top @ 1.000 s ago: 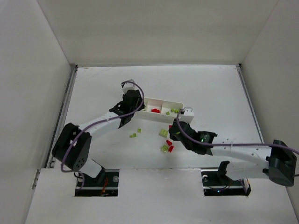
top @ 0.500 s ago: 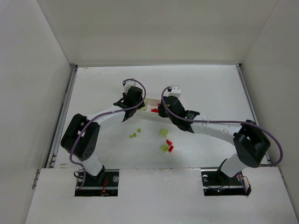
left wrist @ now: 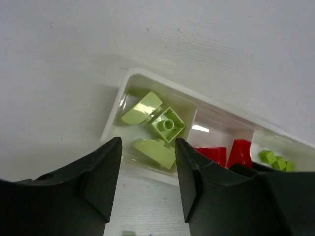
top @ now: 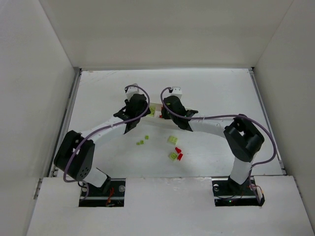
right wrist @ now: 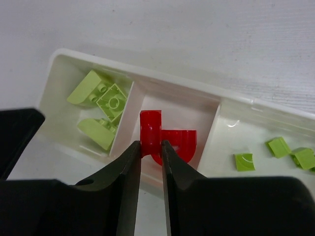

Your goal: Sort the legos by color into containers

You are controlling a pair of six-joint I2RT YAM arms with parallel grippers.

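The white tray [right wrist: 147,76] has three compartments: lime green legos [right wrist: 103,101] in the left one, a red lego [right wrist: 181,142] in the middle one, and small green legos [right wrist: 278,146] in the right one. My right gripper [right wrist: 151,146] is shut on a red lego [right wrist: 150,130] and holds it over the middle compartment. In the top view the right gripper [top: 165,110] covers most of the tray [top: 153,109]. My left gripper [left wrist: 146,145] is open and empty, over the near edge of the tray [left wrist: 133,76] by the green legos [left wrist: 167,124].
Loose legos lie on the table in front of the tray: green ones [top: 172,139] [top: 173,156], red ones [top: 178,150] [top: 180,157], and three tiny green ones [top: 140,142] to the left. Both arms meet over the tray. White walls stand on three sides.
My right arm has swung from the loose pile up and left to the tray, with the red lego in its jaws. My left gripper has shifted slightly at the tray's left end.
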